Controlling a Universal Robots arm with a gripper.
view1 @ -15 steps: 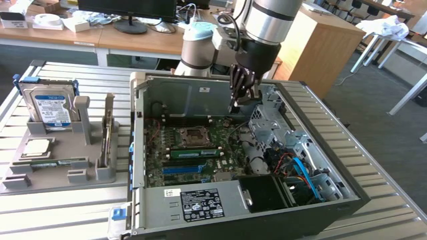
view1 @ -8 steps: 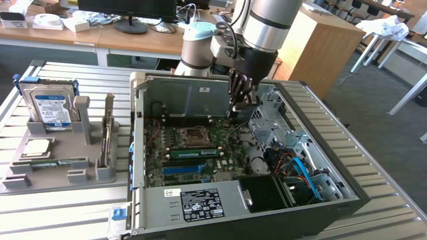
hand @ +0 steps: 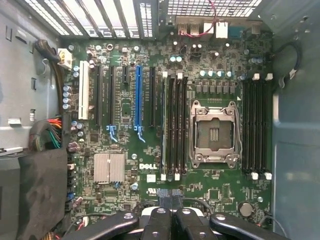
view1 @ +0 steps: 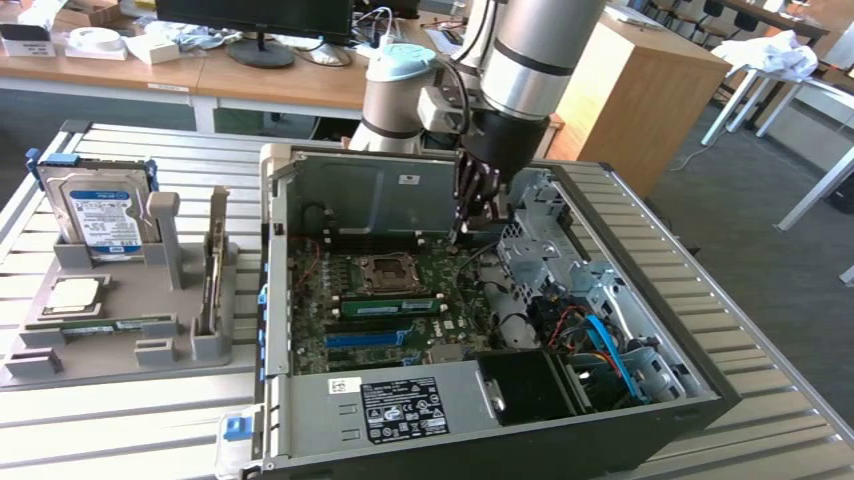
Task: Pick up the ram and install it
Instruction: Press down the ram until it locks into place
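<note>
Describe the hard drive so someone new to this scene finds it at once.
On the exterior view's left, beside the open computer case, sits a grey holder. The hard drive stands upright at its far end. It is a silver slab with a blue and white label, much bigger than the square silver processor and the thin green stick lying nearer the camera.

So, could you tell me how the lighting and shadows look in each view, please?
Exterior view: daylight falls brightly on the table slats, and the case's drive corner is fairly well lit too. Wrist view: the board is evenly lit, the socket frame glinting slightly.
</note>
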